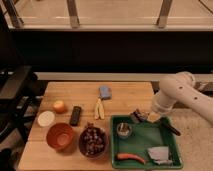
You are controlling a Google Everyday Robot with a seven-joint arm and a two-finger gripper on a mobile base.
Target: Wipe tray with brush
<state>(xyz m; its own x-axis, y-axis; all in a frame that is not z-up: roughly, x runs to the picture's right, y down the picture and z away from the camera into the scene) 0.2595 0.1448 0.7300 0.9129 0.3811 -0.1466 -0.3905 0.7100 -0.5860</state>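
Camera view: clenched hand (145, 118) grips slim black brush (171, 129) over shallow green tray (143, 141).

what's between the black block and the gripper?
Camera view: the yellow-handled tool lies between the black block and the gripper, shut, at the tray's far rim.

The gripper (149, 118), closed on the brush (169, 128), hangs over the back rim of the tray (145, 143), and the arm (175, 95) blocks the way in from the right. Inside the tray, a small metal cup (124, 130) fills the back-left corner. A red-orange vegetable (131, 158) and a crumpled pale cloth (159, 154) line the front. The middle floor is open. Just left of the tray, a bowl of dark fruit (92, 142) crowds that side. The table (131, 97) behind the tray is bare.
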